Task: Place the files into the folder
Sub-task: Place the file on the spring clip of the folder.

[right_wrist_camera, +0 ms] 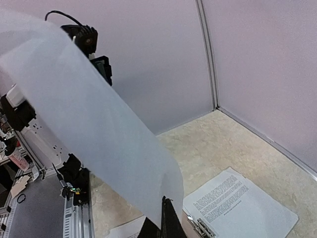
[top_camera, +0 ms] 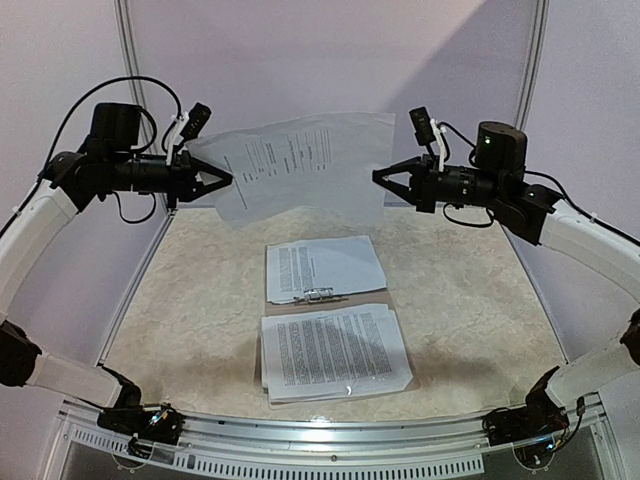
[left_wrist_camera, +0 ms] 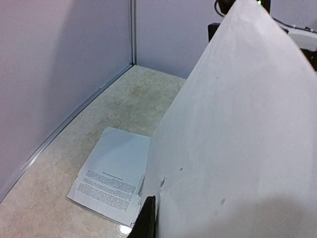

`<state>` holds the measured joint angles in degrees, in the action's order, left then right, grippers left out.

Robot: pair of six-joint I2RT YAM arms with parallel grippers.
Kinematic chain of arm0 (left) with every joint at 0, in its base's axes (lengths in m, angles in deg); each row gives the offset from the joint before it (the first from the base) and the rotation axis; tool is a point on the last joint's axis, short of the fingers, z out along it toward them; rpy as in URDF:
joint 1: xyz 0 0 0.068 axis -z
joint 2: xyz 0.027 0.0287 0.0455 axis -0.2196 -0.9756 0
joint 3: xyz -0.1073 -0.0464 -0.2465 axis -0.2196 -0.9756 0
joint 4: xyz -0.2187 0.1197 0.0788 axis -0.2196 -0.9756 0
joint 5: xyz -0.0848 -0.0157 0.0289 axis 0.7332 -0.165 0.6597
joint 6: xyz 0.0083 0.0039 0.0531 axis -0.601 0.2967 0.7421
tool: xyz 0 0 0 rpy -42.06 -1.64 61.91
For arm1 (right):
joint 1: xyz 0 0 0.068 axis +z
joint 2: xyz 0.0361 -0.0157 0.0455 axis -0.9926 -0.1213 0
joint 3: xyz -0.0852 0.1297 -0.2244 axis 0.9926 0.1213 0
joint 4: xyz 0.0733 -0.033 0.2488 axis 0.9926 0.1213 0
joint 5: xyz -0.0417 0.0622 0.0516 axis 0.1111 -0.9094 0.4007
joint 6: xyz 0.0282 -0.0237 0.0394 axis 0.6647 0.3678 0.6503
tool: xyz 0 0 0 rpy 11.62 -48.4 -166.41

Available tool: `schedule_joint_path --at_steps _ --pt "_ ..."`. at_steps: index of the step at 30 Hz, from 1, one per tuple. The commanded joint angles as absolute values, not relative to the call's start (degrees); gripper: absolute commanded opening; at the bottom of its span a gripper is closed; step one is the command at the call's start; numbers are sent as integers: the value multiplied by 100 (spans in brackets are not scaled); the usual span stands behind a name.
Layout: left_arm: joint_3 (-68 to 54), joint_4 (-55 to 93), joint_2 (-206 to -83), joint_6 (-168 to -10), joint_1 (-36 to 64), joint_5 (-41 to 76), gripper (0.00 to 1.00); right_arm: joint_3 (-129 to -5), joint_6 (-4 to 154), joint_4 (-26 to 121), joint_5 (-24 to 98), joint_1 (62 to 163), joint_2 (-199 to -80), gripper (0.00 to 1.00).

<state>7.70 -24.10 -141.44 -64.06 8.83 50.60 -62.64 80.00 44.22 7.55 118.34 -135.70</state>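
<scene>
One white printed sheet of the files hangs in the air over the far part of the table, stretched between both arms. My left gripper is shut on its left edge and my right gripper on its right edge. From the left wrist, the sheet fills the right side beside my dark fingers. From the right wrist, it curves down to my gripper. The folder lies open on the table, showing only a tan strip. A metal clip sits mid-folder, with one paper stack behind it and another in front.
Lilac walls close in the back and both sides of the beige marbled tabletop. A silver rail runs along the near edge between the arm bases. The far stack and the clip show below the wrists.
</scene>
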Motion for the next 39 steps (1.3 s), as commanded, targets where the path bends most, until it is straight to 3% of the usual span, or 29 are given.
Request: schedule_joint_path --at_steps 1,13,21,39 --pt "459 -2001 -14360 -6327 676 4936 7 -6693 7838 5586 917 11619 -14089 0" --pt "288 -1474 -16248 -6288 637 4669 1 -7597 7915 6434 749 10952 -16027 0" --pt "581 -1134 -17467 -6333 458 4781 0 -7939 7995 6124 499 10616 -17330 0" --pt "1087 -1002 -18945 -6396 324 4934 0 -8576 8478 6048 471 10429 -18656 0"
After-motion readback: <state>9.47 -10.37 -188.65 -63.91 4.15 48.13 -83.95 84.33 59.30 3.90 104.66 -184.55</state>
